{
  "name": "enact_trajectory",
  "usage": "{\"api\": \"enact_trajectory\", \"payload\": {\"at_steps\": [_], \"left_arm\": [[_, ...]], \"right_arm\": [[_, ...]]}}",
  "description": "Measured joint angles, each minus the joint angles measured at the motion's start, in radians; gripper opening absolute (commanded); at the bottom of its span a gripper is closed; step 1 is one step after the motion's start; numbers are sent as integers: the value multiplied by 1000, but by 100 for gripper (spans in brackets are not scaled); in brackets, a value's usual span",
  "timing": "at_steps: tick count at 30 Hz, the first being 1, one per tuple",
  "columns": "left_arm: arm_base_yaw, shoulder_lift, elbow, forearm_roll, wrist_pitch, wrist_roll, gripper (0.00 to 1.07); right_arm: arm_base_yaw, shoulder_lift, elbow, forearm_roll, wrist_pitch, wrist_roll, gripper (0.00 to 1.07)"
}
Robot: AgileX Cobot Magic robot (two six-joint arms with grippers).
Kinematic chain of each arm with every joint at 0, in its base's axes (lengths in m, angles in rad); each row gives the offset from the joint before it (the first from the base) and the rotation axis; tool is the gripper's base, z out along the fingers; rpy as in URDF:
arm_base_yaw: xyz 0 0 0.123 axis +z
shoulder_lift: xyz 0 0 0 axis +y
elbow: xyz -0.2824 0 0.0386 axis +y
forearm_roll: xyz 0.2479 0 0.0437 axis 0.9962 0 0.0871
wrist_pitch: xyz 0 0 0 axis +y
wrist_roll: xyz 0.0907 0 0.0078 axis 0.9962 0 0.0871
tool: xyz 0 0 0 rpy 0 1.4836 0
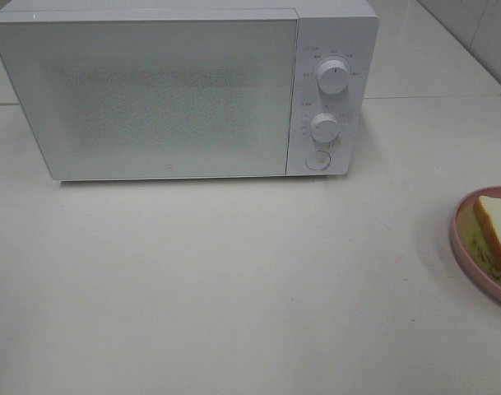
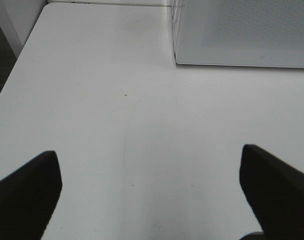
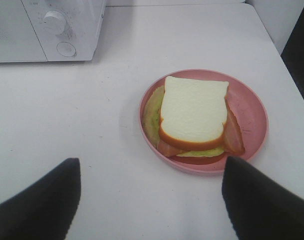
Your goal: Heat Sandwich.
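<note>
The sandwich (image 3: 194, 115), pale bread with tan crust and green and orange filling, lies on a round pink plate (image 3: 251, 107). In the high view the sandwich (image 1: 497, 230) and plate (image 1: 462, 240) sit at the right edge, partly cut off. The white microwave (image 1: 184, 86) stands at the back with its door shut. My right gripper (image 3: 151, 197) is open, above the table just short of the plate. My left gripper (image 2: 151, 187) is open over bare table, left of the microwave's front (image 2: 241, 32). Neither gripper shows in the high view.
The microwave has two knobs (image 1: 333, 76) (image 1: 324, 126) and a round button (image 1: 317, 160) on its right panel. The white table (image 1: 234, 280) stretches in front of it. The table's left edge (image 2: 19, 55) and right edge (image 3: 291, 75) show in the wrist views.
</note>
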Motion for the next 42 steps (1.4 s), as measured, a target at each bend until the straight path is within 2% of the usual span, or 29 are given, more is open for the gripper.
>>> {"api": "enact_trajectory", "payload": {"at_steps": [5,9,13,15,18,24,42], "left_arm": [[0,-86,45,-5,9,-30,89],[0,-87,54,-4,0,-34,88],[0,-88,62,0,-10,4,88],[0,-88,62,2,-21,57,88],[0,-88,62,2,-24,79,88],[0,-88,64,-67,-26,158,88],[9,-88,66,-88,-26,166,88]], "right_arm": [[0,0,0,0,0,0,75],[0,0,0,0,0,0,75],[0,0,0,0,0,0,75],[0,0,0,0,0,0,75],[0,0,0,0,0,0,75],[0,0,0,0,0,0,75],[0,0,0,0,0,-3,75]]}}
